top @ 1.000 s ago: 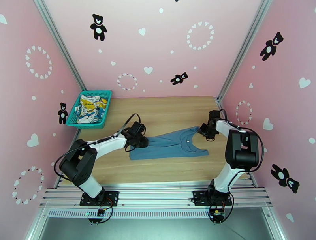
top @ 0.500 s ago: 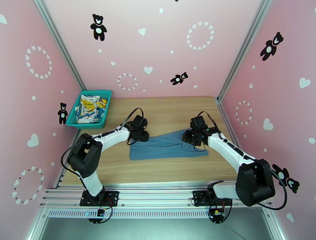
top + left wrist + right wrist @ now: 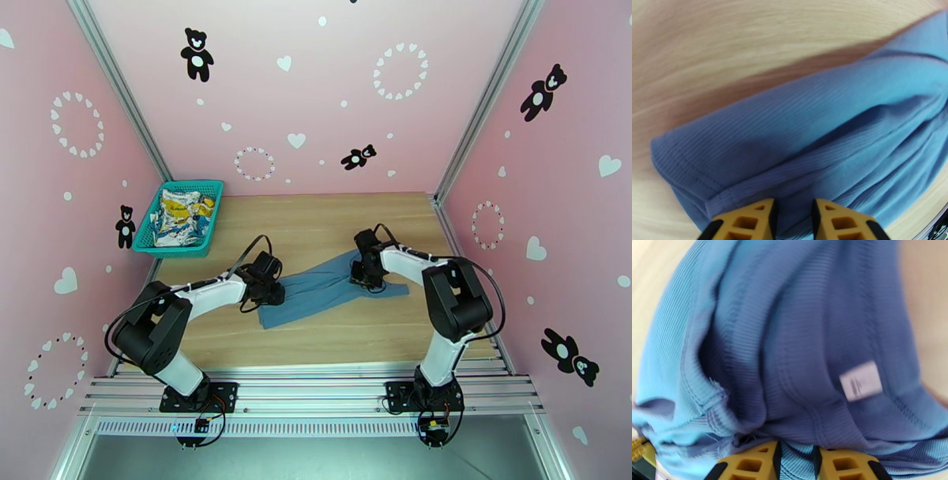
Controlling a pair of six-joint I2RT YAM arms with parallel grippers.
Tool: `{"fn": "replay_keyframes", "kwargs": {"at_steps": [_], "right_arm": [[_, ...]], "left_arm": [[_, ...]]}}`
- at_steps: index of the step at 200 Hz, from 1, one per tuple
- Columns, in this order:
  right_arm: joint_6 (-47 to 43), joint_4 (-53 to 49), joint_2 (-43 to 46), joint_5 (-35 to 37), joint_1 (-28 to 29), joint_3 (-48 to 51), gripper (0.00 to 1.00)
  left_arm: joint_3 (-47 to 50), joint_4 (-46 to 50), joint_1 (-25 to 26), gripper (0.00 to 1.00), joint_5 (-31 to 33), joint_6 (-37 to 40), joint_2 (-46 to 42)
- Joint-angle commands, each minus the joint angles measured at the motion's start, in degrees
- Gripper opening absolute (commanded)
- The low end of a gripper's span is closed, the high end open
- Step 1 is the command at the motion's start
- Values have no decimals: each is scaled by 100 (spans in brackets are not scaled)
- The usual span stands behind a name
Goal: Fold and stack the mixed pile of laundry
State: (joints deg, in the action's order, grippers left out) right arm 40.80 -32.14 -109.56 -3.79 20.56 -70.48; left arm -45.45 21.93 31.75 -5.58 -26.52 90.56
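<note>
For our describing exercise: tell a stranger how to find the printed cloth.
Start at the wooden table and go to its far left corner, where a teal basket sits. The crumpled white cloth inside has yellow-and-blue print, unlike the plain blue tank top.

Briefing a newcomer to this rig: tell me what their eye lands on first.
The dusty-blue tank top lies stretched slantwise mid-table, its ends pinched in the left fingers and the right fingers. At the far left corner, a teal basket holds a white printed cloth, against pink walls.
</note>
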Motion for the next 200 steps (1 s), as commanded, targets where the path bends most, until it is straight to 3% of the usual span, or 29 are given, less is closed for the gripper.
{"fn": "replay_keyframes", "kwargs": {"at_steps": [1, 48, 74, 90, 140, 168, 200], "right_arm": [[-452, -155, -898, 377, -119, -877, 29], [-1202, -973, -2417, 92, -170, -3252, 32], [-1414, -1093, -2844, -27, -175, -4067, 34], [-1556, -1345, -3017, -124, -217, -4585, 35], [-1820, -1697, -2005, -197, -285, -4646, 41], [-1762, -1498, -1321, -122, -384, -3917, 43], [-1628, -1275, -1119, -134, -403, -3217, 42]], "left_arm": [[426, 169, 167, 32, -261, -617, -335], [871, -370, 1188, 34, -577, -1998, -834], [540, -676, 1943, 34, -573, -2422, -540], [166, -562, 2154, 34, -433, -2429, -454], [-847, 461, 1920, 36, 4, -1747, -913], [-930, 628, 1258, 37, -91, -1080, -822], [-895, 406, 616, 34, -342, -419, -238]]}}
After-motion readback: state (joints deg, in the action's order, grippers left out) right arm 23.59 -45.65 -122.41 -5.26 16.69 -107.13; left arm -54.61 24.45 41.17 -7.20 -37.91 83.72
